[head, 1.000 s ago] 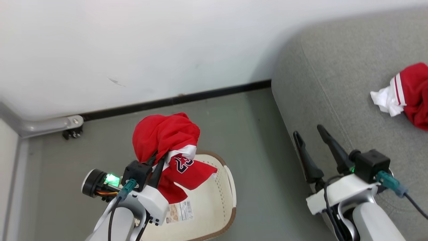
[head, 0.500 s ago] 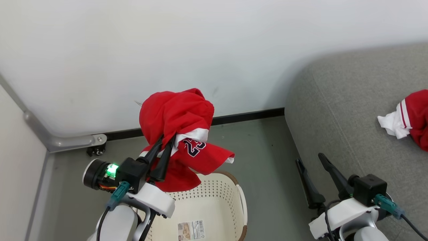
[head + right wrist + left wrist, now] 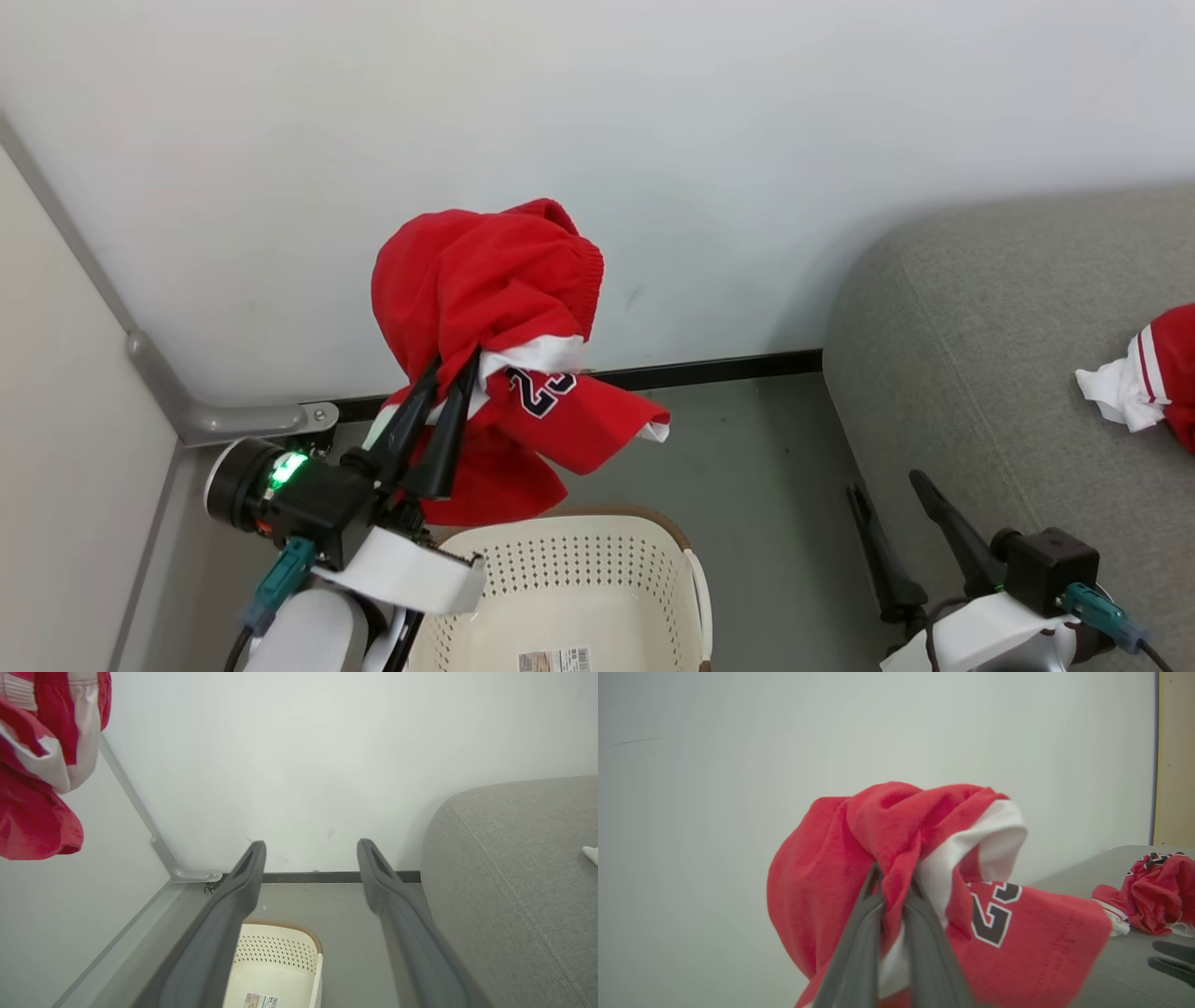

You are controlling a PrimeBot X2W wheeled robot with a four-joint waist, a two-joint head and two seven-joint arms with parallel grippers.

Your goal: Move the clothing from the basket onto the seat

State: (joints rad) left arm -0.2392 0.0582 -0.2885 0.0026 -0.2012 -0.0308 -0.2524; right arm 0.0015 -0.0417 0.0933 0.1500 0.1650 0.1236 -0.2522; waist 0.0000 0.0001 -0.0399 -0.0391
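clothing [image 3: 485,299], one red garment with white trim and a dark number, hangs in the air above the far rim of the basket [image 3: 597,515], apparently clear of it. left gripper [image 3: 456,362]: fingers pressed together, pinching a fold of this garment; the fabric drapes over and beside both fingers. right gripper [image 3: 887,483]: fingers spread wide, positioned just beside the edge of the seat [image 3: 980,355]. a second red garment [image 3: 1162,373] lies crumpled on the seat, well apart from both grippers. basket interior: a paper label [image 3: 554,661] lies on the bottom; the near part is cut off by the frame edge.
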